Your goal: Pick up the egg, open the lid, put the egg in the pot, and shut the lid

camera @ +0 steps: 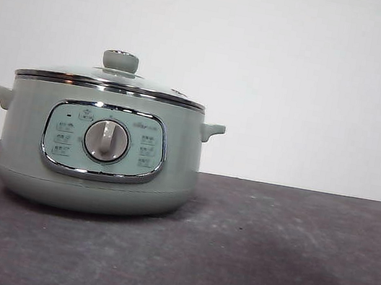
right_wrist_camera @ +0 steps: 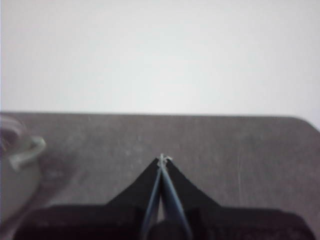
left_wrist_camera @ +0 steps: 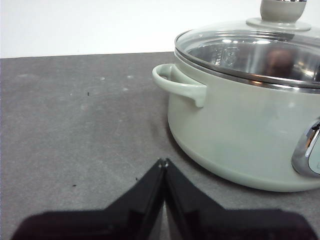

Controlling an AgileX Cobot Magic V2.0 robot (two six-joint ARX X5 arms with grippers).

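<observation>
Matte grey table (camera: 287, 261); round sage pot (camera: 98, 171), domed glass lid (left_wrist_camera: 250, 50) seated.

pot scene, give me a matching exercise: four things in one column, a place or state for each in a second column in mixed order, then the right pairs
Things:
1. lid
2. pot
3. left gripper
4. right gripper

Places or states:
A. shut, well above the table, a pot handle blurred at the edge of its view
B. stands on the grey table, dial facing the front camera
C. sits closed on the pot
D. shut, low over the table beside the pot

Pairs: 1-C, 2-B, 3-D, 4-A
</observation>
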